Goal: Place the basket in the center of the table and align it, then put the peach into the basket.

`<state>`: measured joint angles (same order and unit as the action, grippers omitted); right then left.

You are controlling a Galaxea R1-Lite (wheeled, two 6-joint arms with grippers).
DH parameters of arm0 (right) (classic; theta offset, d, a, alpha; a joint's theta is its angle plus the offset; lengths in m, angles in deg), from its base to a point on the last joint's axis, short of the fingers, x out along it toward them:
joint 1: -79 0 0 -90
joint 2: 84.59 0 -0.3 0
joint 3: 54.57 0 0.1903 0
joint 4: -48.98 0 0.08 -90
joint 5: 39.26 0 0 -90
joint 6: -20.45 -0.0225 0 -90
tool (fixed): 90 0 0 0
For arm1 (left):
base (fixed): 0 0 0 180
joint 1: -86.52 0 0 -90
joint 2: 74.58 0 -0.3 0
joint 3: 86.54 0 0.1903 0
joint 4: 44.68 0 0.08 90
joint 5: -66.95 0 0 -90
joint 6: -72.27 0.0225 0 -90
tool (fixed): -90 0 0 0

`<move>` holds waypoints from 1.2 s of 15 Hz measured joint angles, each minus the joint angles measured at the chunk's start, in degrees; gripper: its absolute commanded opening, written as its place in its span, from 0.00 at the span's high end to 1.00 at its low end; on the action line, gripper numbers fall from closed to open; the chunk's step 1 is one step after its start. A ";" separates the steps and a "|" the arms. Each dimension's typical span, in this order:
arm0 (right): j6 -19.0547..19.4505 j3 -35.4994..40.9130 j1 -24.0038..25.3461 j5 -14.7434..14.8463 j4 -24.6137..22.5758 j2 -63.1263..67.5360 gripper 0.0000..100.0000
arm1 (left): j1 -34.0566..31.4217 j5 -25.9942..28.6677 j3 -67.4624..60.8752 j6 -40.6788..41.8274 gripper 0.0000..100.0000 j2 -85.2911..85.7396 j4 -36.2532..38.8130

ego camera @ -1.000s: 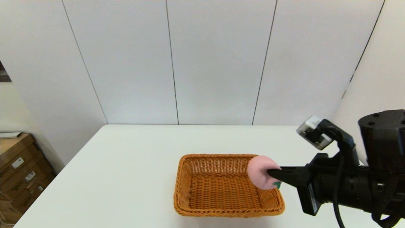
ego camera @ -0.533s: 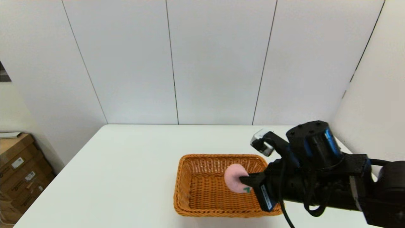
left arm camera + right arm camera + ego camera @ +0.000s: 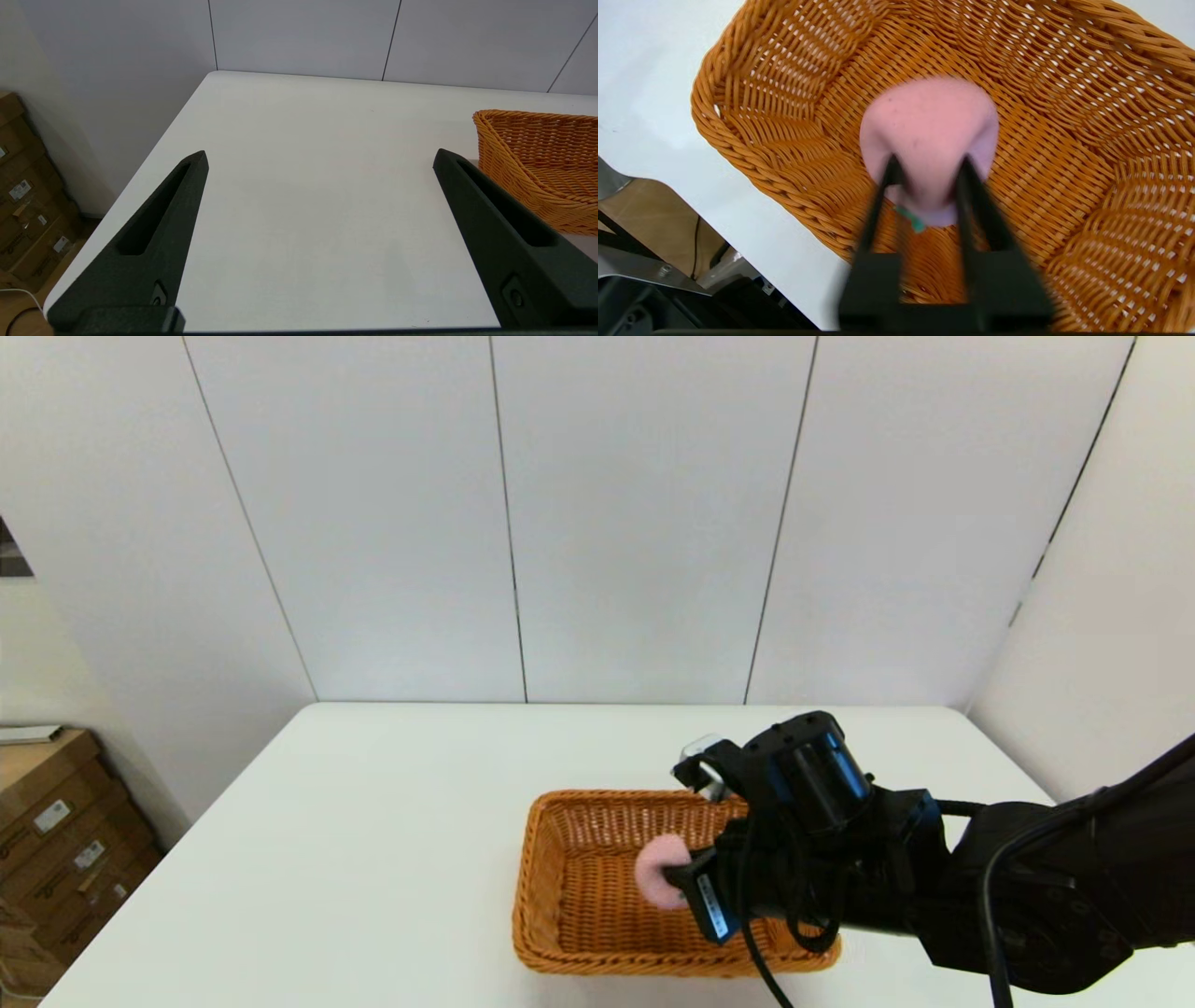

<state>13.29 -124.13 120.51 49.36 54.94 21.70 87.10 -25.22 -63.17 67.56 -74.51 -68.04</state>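
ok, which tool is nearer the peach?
Right. The right tool is shut on the peach over the basket; the left tool is open, off beside the basket.

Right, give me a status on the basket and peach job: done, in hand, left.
Done: the wicker basket sits on the white table, roughly central and square to its edges.
In hand: the right gripper holds the pink peach inside the basket, low over the woven floor.
Left: open the gripper, release the peach, withdraw. The left gripper hangs open over bare table beside the basket.
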 measured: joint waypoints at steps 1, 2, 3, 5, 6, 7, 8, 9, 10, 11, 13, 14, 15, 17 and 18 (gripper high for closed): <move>-0.04 0.00 0.00 0.00 0.02 -0.23 0.00 | 0.00 0.02 0.00 -0.02 0.00 0.00 0.00; -0.26 0.20 -0.06 0.01 0.00 -0.95 0.00 | 0.00 0.00 0.00 -0.02 0.00 0.00 0.00; -0.67 0.50 -0.22 -0.02 0.02 -2.21 0.00 | 0.00 0.02 0.00 -0.04 0.00 0.00 0.00; -1.71 1.18 -0.61 0.01 0.07 -6.46 0.00 | 0.00 0.00 0.00 -0.02 0.00 0.00 0.00; -1.90 1.51 -0.85 0.09 0.11 -9.18 0.00 | 0.00 0.02 0.00 0.00 0.00 0.00 0.00; -1.99 1.87 -1.29 0.17 0.16 -12.28 0.00 | 0.00 0.02 0.00 -0.02 0.00 0.00 0.00; -1.99 2.39 -2.05 0.22 0.24 -16.08 0.00 | 0.00 0.02 0.00 0.00 0.00 0.00 0.00; -1.83 3.52 -3.10 0.20 0.27 -20.08 0.00 | 0.00 0.00 0.00 0.00 0.00 0.00 0.00; -1.44 5.24 -4.57 0.15 0.24 -24.45 0.00 | 0.02 0.02 0.00 0.00 0.00 0.00 0.00; -0.91 7.52 -6.60 0.11 0.27 -29.45 0.00 | 0.02 0.02 0.00 0.02 0.00 0.00 0.00; -0.06 12.11 -11.36 0.12 0.63 -39.16 0.00 | 0.00 0.00 0.00 0.00 0.00 0.00 0.00; 0.24 14.47 -14.97 0.04 1.32 -44.54 0.00 | -0.02 0.00 0.00 -0.02 0.00 0.00 0.00; 0.40 16.48 -19.02 -0.13 2.43 -49.63 0.00 | -0.02 0.02 0.00 0.00 0.00 0.00 0.00; 0.49 20.33 -26.99 -0.49 6.12 -59.97 0.00 | -0.02 0.02 0.00 0.00 0.00 0.00 0.00; 0.51 22.19 -30.44 -0.71 8.66 -65.56 0.00 | -0.02 0.00 0.00 0.00 0.00 0.00 -0.02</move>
<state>13.81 -101.94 90.07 48.65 63.60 -43.86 87.07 -25.22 -63.17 67.56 -74.51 -68.07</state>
